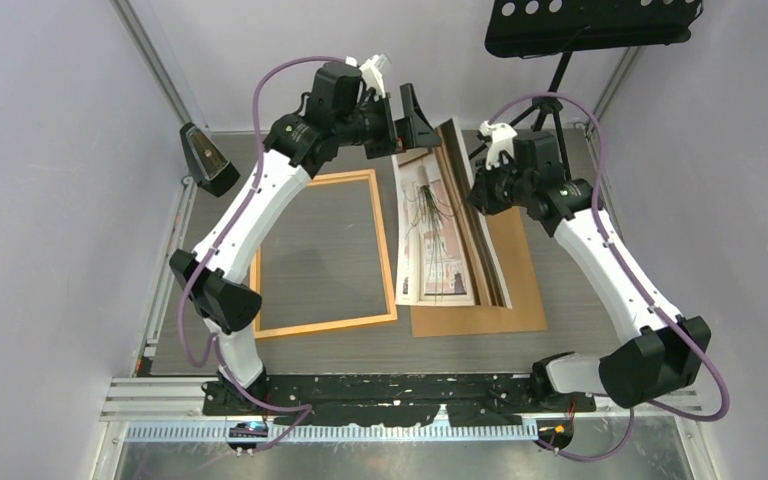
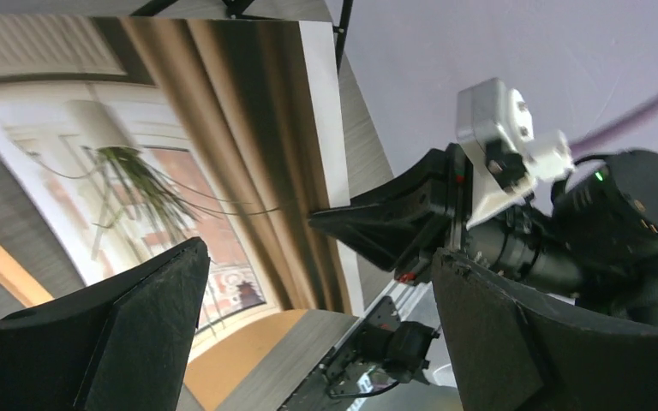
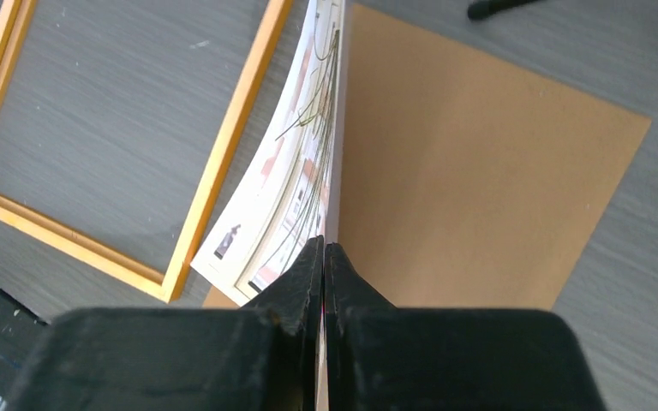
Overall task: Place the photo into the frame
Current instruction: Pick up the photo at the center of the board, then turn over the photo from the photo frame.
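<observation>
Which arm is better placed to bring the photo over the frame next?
Right. The right end effector is shut on one edge of the photo, raised above the backing board; the left end effector is open, holding nothing.

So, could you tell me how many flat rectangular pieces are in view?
3. The orange frame lies on the left; the photo, beside it, is pinched by the right gripper; the brown backing board lies beneath and right of it. More may be hidden underneath.

From high above the near edge, the top view takes in the whole grey table (image 1: 360, 350). Both wrist views sit close, sharing the rectangular paper window print (image 1: 435, 240).
</observation>
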You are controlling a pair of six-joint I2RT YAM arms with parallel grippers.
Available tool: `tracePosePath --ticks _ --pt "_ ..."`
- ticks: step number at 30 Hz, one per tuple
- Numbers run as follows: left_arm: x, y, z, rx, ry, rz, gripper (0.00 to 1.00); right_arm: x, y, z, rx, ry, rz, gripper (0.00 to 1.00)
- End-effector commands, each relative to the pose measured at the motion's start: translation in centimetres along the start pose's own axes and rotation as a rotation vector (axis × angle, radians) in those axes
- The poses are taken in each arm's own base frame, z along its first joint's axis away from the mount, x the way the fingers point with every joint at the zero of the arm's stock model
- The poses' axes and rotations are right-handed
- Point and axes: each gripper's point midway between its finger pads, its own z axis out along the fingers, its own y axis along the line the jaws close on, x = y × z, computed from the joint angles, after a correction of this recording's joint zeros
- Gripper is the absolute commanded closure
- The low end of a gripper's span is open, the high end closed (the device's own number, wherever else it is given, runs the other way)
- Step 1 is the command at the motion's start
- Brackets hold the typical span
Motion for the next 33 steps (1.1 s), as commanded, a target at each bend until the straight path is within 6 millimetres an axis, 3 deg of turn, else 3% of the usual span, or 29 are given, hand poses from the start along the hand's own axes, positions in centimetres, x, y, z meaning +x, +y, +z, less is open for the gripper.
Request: tracePosePath --ticks 1,7,12,26,33 --pt "0.3 0.1 1.9 0.024 0.027 -0.138 0.01 -5.9 1.7 -0.1 0.037 -0.169 -0.064 0.94" --pt "1.4 1.9 3.2 0.006 0.074 -0.261 0.02 -6.5 3.4 1.9 0.071 -0.176 -0.117 0.94" --pt "2.0 2.3 3.6 0.001 0.095 -0.299 0.04 -6.1 3.6 3.1 0.143 -0.173 -0.155 0.94" --pt "4.0 5.4 5.2 -0.082 0.123 -0.359 0.08 -5.3 5.3 4.4 0.208 -0.182 -0.205 0.94" --pt "4.0 6.2 5.9 -0.099 0.115 -0.355 0.19 -4.7 6.3 5.5 0.192 -0.160 -0.201 0.94"
